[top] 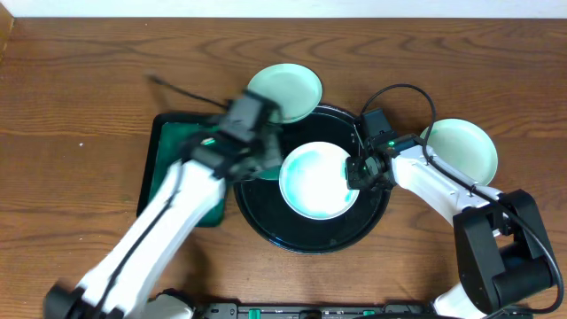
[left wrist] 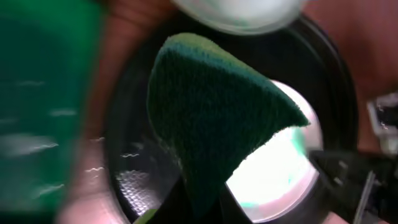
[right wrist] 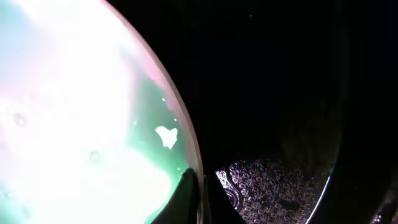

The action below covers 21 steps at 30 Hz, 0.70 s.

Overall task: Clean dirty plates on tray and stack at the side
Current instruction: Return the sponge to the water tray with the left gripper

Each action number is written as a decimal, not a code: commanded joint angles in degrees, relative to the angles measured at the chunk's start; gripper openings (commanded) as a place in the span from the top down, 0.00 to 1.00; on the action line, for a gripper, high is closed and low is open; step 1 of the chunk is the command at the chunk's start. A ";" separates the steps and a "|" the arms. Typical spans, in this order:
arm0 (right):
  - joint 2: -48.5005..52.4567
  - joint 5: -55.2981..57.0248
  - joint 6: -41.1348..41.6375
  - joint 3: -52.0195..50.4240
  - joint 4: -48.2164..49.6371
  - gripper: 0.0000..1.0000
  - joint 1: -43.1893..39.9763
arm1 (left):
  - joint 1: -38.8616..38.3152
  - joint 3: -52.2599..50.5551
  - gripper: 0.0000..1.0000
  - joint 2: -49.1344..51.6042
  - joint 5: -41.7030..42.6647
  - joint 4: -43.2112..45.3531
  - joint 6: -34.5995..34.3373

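Observation:
A white plate (top: 319, 181) with teal-green smears sits tilted over the round black tray (top: 266, 221). My right gripper (top: 356, 170) is shut on its right rim; in the right wrist view the fingers (right wrist: 198, 196) pinch the plate's (right wrist: 74, 112) edge. My left gripper (top: 257, 152) is shut on a dark green sponge (left wrist: 217, 118) and hovers just left of that plate (left wrist: 280, 168), over the tray (left wrist: 137, 168). A second plate (top: 284, 89) lies on the tabletop behind the tray. A third plate (top: 461, 146) lies on the table at the right.
A rectangular dark-green tray (top: 173, 164) lies left of the black tray, partly under my left arm. A black cable (top: 182, 89) runs over the table behind it. The table's far edge meets a white wall.

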 commanded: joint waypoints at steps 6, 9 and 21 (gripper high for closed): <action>0.15 2.86 -3.52 0.02 1.22 0.99 0.04 | 16.74 -3.67 0.93 0.57 -14.88 -5.27 3.61; 0.15 2.67 -5.07 0.02 1.84 0.99 0.04 | 21.90 -6.40 0.93 5.22 -12.26 -2.80 5.81; 2.60 0.90 -5.77 -0.11 4.04 0.81 0.22 | 25.38 -5.51 0.56 9.90 -4.72 0.11 10.88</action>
